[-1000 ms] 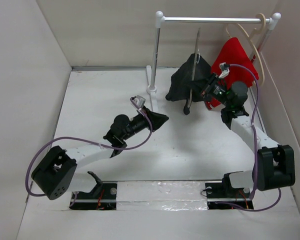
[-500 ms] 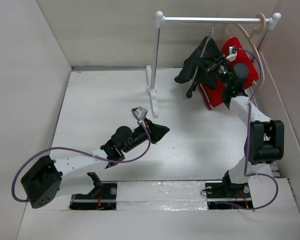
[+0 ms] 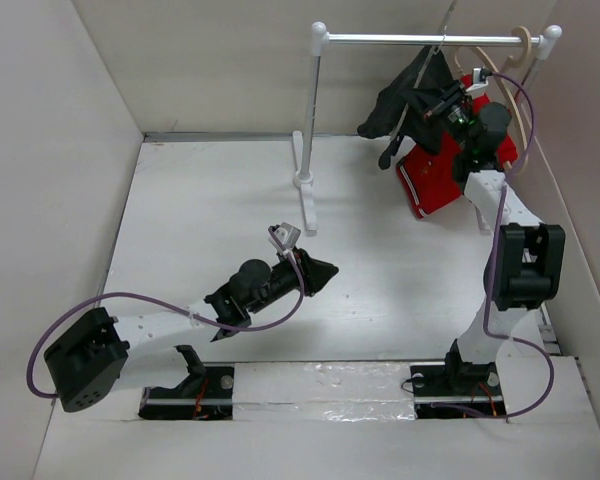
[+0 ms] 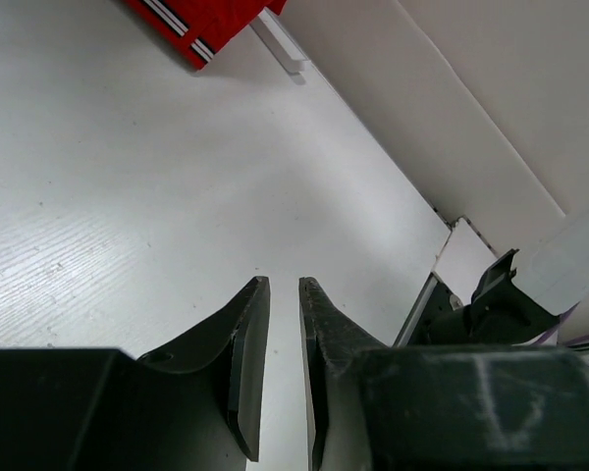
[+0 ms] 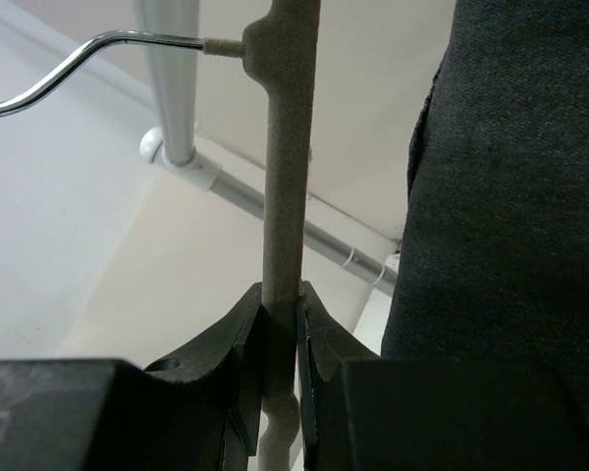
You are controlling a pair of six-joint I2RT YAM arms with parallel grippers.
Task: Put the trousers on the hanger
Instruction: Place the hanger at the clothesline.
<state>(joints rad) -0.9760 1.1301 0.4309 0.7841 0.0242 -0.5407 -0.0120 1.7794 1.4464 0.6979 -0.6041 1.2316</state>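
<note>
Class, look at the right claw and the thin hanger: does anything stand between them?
Nothing visible does. The right claw is shut directly on the shoulder bar of the hanger. The trousers hang beside it, to the right in the wrist view, not between the fingers.

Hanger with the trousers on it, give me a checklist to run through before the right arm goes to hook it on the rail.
1. Right gripper grip on the hanger: ok, jaws shut on its shoulder bar.
2. Trousers on the hanger: ok, they hang draped from it.
3. Hook over the rail: cannot tell, it is right at the rail.
4. Clearance from the red shorts: cannot tell, the right arm overlaps them in the top view.
5. Left gripper out of the way: ok, low over the table, holding nothing.
</note>
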